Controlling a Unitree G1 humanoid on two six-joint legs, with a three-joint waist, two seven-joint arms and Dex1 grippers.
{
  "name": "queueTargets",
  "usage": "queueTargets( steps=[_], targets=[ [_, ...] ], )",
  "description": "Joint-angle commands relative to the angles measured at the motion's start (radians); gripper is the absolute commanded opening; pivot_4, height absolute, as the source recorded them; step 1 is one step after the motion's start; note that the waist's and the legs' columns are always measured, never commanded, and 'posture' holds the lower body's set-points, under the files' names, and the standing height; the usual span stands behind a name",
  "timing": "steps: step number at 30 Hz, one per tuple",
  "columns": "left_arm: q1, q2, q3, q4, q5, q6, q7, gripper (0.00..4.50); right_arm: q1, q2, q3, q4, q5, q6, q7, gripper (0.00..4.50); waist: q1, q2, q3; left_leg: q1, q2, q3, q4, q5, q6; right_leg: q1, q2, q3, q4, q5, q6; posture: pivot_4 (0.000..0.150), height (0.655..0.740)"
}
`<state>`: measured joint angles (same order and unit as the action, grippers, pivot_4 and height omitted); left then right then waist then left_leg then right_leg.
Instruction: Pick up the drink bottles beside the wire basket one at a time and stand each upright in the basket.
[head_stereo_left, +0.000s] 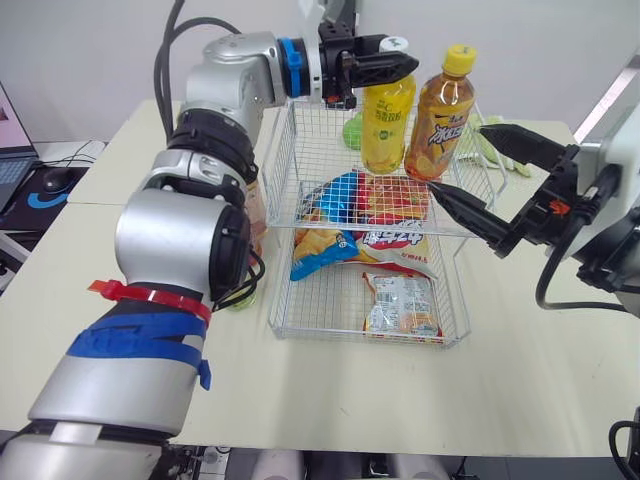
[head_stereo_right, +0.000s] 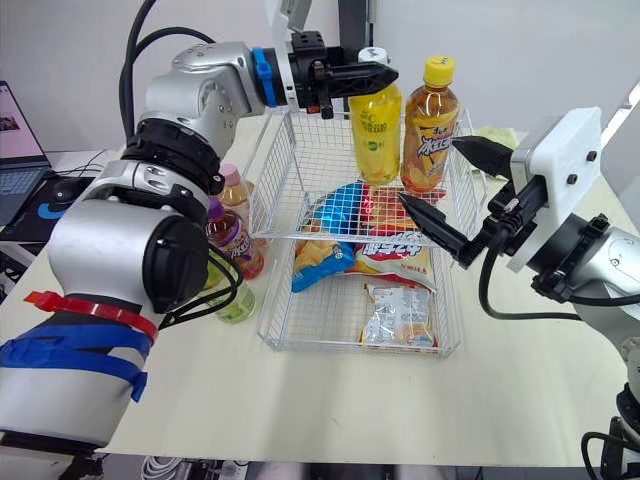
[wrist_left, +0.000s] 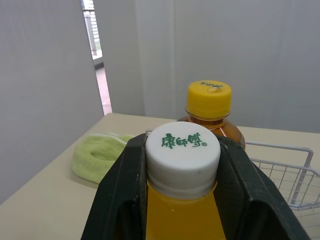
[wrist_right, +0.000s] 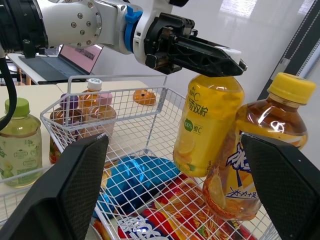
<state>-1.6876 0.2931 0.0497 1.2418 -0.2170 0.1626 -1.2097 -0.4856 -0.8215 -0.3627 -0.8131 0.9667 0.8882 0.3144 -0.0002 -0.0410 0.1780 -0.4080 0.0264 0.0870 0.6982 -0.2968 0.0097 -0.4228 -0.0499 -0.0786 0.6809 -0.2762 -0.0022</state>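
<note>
The left end effector (head_stereo_left: 404, 66) grips the yellow plastic drink bottle (head_stereo_left: 387, 130), cap pointing up, in the white wire basket (head_stereo_left: 283, 205) on the pale table (head_stereo_left: 520, 350). The right end effector (head_stereo_left: 461, 158) is open.

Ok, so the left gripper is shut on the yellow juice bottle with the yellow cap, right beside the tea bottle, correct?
Not quite. The yellow juice bottle held by the left gripper has a white cap, as the left wrist view shows; the yellow cap is the tea bottle's. The rest stands.
</note>
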Motion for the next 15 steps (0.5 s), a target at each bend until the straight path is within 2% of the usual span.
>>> queueTargets(
  steps=[1, 3, 7, 11, 15],
  targets=[
    [-0.019, -0.014, 0.032, -0.022, -0.002, -0.025, 0.006, 1.36, 0.001, -0.021, -0.034, -0.031, 0.028, -0.015, -0.026, 4.5, 0.001, 0.0, 0.0, 0.0, 0.0, 0.0, 0.0, 0.0, 0.0, 0.0, 0.0, 0.0, 0.0, 0.0, 0.0, 0.15, 0.74],
    [-0.021, -0.019, 0.041, -0.023, -0.006, -0.02, 0.007, 2.09, 0.003, -0.026, -0.034, -0.03, 0.036, -0.017, -0.033, 4.5, 0.001, 0.0, 0.0, 0.0, 0.0, 0.0, 0.0, 0.0, 0.0, 0.0, 0.0, 0.0, 0.0, 0.0, 0.0, 0.15, 0.74],
    [-0.026, -0.014, 0.053, -0.027, -0.001, -0.017, 0.001, 3.27, 0.003, -0.036, -0.029, -0.026, 0.054, -0.023, -0.042, 4.5, 0.001, 0.0, 0.0, 0.0, 0.0, 0.0, 0.001, 0.0, 0.0, 0.0, 0.0, 0.0, 0.0, 0.0, 0.0, 0.15, 0.74],
    [-0.036, 0.03, 0.077, -0.043, -0.014, 0.001, -0.003, 4.48, -0.012, -0.04, -0.006, -0.004, 0.055, -0.033, -0.03, 4.5, -0.001, 0.0, 0.0, 0.0, 0.0, 0.0, 0.001, 0.0, 0.0, 0.0, 0.0, 0.0, 0.0, 0.0, 0.0, 0.15, 0.74],
    [-0.015, 0.112, 0.107, -0.093, -0.03, 0.041, 0.003, 4.48, -0.04, -0.037, 0.03, 0.028, 0.052, -0.047, 0.006, 4.5, -0.004, 0.0, 0.0, 0.001, 0.0, 0.0, 0.0, 0.0, 0.0, 0.0, 0.001, 0.0, 0.001, 0.0, 0.0, 0.15, 0.74]
  ],
)
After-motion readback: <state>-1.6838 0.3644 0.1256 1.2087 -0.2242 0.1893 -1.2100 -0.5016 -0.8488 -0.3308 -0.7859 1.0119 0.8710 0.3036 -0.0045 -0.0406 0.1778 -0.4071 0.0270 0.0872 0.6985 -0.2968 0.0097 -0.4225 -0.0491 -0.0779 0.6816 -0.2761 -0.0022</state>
